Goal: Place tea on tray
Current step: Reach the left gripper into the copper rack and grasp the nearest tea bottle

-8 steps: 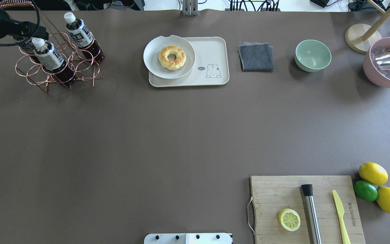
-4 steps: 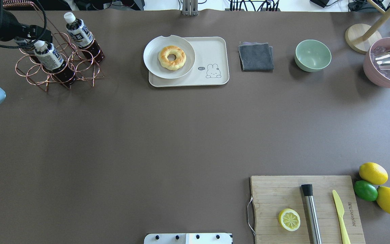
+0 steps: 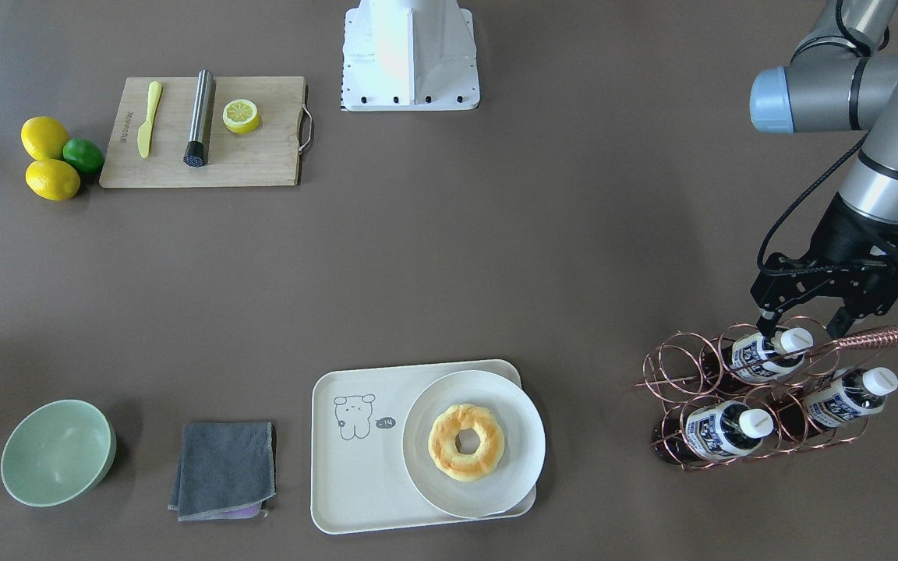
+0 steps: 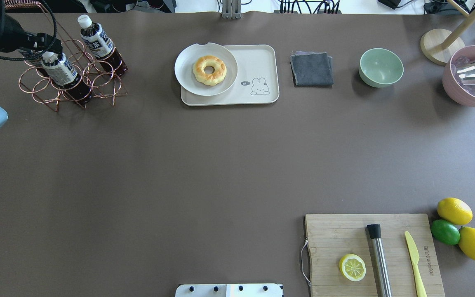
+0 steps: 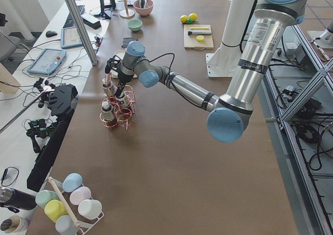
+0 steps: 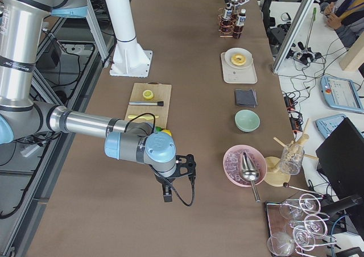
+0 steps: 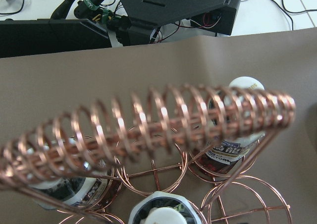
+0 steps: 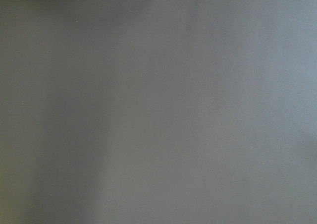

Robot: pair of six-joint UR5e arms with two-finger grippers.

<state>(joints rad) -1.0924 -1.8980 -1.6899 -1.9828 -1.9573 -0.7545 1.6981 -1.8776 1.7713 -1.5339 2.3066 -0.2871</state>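
Note:
Three tea bottles lean in a copper wire rack (image 3: 671, 374). My left gripper (image 3: 800, 323) is open, its fingers either side of the white cap of the rack's robot-side tea bottle (image 3: 761, 357); whether they touch it I cannot tell. In the overhead view the gripper (image 4: 51, 45) partly covers that bottle (image 4: 62, 70). The cream tray (image 3: 348, 475) with the rabbit drawing lies mid-table, also in the overhead view (image 4: 262, 62). My right gripper (image 6: 168, 194) shows only in the exterior right view, well above the table; it is open.
A white plate (image 3: 519, 436) with a doughnut covers half the tray. The rack's coiled copper handle (image 7: 148, 125) crosses the left wrist view. A grey cloth (image 3: 223, 467), green bowl (image 3: 55, 452), cutting board (image 3: 262, 156) and lemons (image 3: 47, 160) lie away from the rack.
My left gripper has come down and slightly right onto the cap of the robot-side bottle, now partly covering it. The bottles have not moved.

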